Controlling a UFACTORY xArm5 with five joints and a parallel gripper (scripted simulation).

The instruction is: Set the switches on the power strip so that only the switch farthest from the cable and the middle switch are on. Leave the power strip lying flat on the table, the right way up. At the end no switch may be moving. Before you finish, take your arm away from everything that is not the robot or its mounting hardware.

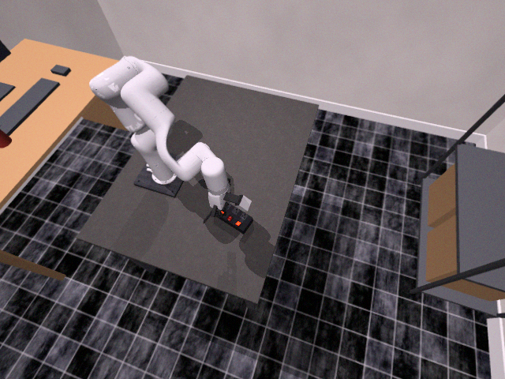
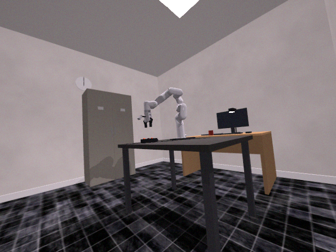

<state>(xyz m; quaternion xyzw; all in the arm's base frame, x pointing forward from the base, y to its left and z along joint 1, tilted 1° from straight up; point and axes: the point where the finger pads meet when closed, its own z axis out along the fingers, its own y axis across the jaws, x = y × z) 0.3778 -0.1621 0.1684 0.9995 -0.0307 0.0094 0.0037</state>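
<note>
A black power strip (image 1: 233, 218) lies flat on the dark table, near the right edge. It also shows in the side view (image 2: 148, 140) at the table's near left corner. Three red switches sit in a row along its top (image 1: 230, 218); the one at the right end looks brighter orange. A short black cable stub (image 1: 208, 215) leaves its left end. My gripper (image 2: 148, 124) is open and empty. It points down and hangs well above the strip. From above, my gripper (image 1: 219, 207) stands over the cable end of the strip and partly hides it.
My arm's base (image 1: 158, 179) is bolted to the table left of the strip. An orange desk (image 2: 230, 140) with a monitor (image 2: 232, 119) and a red cup (image 2: 210, 132) stands behind. A grey cabinet (image 2: 107, 135) is by the wall. A shelf unit (image 1: 465, 220) is at the right.
</note>
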